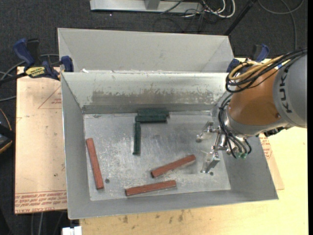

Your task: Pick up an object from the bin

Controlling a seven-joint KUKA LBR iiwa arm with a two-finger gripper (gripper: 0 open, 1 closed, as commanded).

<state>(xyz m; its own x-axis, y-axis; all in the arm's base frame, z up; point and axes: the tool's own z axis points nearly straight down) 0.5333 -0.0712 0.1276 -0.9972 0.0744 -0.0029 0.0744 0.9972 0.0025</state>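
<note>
The nearest candidate is a reddish-brown bar (pixel 172 166) lying flat and slanted on the floor of the bin (pixel 146 89), right of centre, its higher right end just beside the gripper (pixel 207 151). The gripper hangs low over bare floor by the bin's right wall with its two fingers spread apart and nothing between them, and the bar sits just outside the gap rather than in it. No object is off the floor, so I judge the pick to be at the approach step, with nothing grasped. A second bar of the same colour (pixel 150 188) lies near the front wall, just below the first, and a third (pixel 94 163) lies well apart along the left side. A dark green block (pixel 152 116) and a dark green strip (pixel 137 138) sit toward the back, touching at one corner. If the slanted bar is the target, the next move likely calls for a shift left so the fingers straddle its narrow width — turned across its length — before descending and closing.
</note>
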